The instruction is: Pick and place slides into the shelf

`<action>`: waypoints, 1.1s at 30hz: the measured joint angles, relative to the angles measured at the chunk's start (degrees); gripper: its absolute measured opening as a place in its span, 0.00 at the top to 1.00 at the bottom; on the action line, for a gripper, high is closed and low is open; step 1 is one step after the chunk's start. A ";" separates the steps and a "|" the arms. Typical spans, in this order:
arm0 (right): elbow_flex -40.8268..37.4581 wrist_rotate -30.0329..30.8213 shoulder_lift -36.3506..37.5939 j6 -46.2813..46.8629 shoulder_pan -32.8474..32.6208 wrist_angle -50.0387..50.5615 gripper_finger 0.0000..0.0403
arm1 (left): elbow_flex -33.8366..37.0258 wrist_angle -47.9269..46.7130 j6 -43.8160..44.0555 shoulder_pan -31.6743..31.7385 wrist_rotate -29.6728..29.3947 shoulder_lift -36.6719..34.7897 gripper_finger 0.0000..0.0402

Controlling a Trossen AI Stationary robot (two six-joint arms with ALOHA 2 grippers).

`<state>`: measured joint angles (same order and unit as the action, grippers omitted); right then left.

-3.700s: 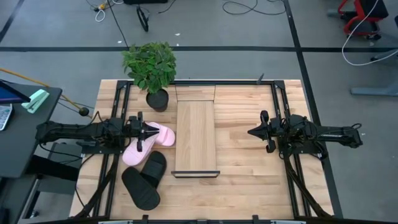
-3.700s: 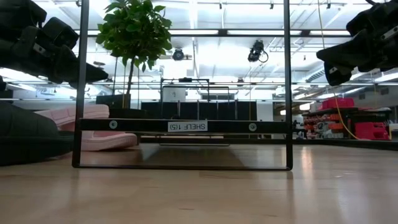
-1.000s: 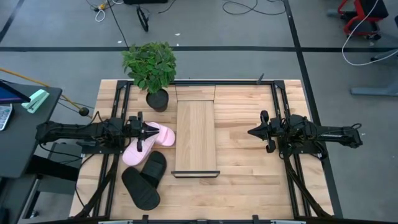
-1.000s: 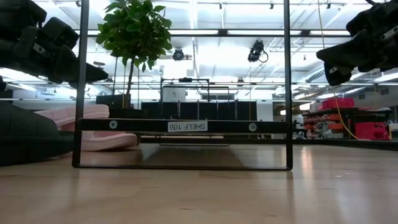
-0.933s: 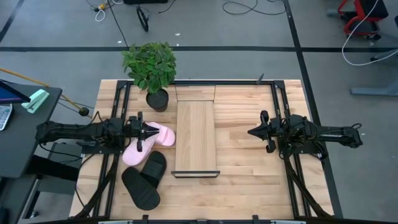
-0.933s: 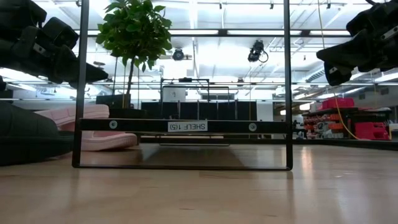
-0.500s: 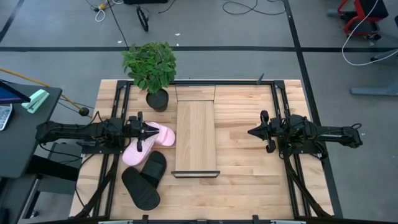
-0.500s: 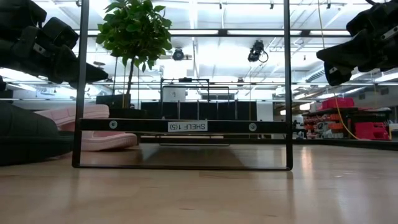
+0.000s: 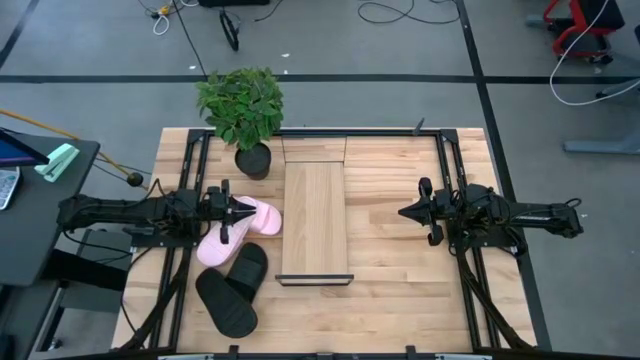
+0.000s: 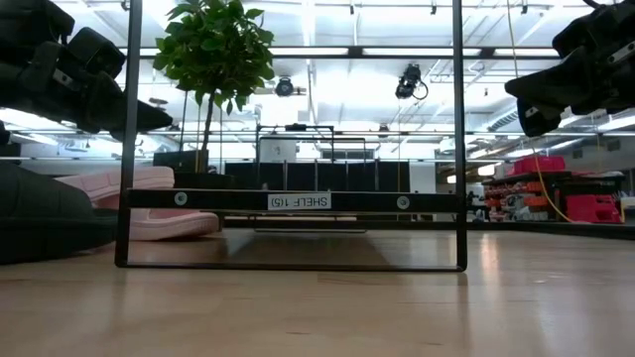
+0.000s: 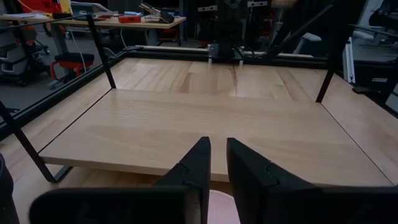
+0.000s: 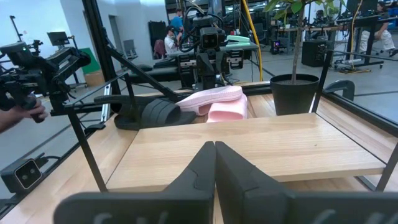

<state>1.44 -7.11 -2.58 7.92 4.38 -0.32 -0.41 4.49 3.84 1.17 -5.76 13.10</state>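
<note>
Nothing moved; left hand (image 9: 243, 211) hovers seemingly above pink slides (image 9: 232, 233).

Grey floor (image 9: 400, 40), ceiling lights (image 10: 327, 52).

My table (image 9: 390, 270) is a pale slatted wooden top with black rails running along both sides. The shelf (image 9: 315, 215) stands in the middle of it, a narrow wood board in a thin black frame, its end bar toward the front edge; the board is bare. To the left of the shelf lie the pink slides (image 9: 238, 228), one overlapping the other, and in front of them the black slides (image 9: 232, 288). A potted plant (image 9: 243, 118) stands at the back edge, just left of the shelf.
</note>
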 joint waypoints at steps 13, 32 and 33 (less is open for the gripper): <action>0.00 -0.02 0.00 -0.02 0.01 -0.07 0.97 | 0.00 0.17 -0.01 -0.01 -0.01 0.00 0.86; -0.03 -0.04 -0.01 4.12 0.00 -2.17 0.97 | -11.47 -14.08 7.51 -0.11 0.00 0.78 0.78; -0.03 -0.04 -0.01 3.77 0.00 -3.37 0.97 | -12.39 -16.78 7.58 -0.11 0.00 1.15 0.78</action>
<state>1.41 -7.15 -2.59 11.70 4.38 -3.68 -12.80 -12.29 11.41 1.06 -5.76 14.25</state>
